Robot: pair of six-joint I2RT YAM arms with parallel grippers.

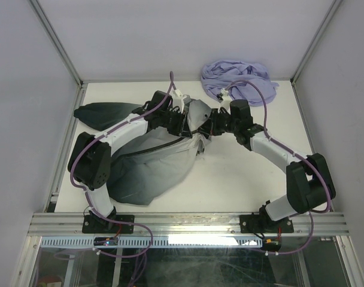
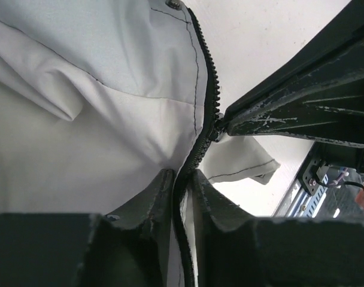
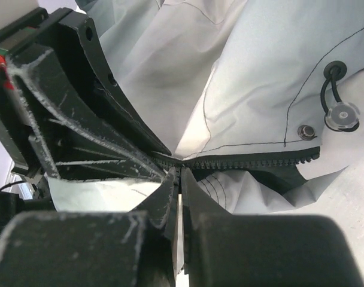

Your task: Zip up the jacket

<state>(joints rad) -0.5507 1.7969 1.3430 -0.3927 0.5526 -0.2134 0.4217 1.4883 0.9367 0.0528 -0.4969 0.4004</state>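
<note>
Jacket (image 1: 152, 164), long axis near-left to far-right

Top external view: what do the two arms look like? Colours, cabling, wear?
Left arm and right arm: white links, bulky black joint housings, purple cables looped alongside. Left hand and right hand have black fingers, scuffed pale at edges.

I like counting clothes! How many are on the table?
2. The jacket lies left of centre; the purple garment sits bunched at the far edge. More could hide underneath.
</note>
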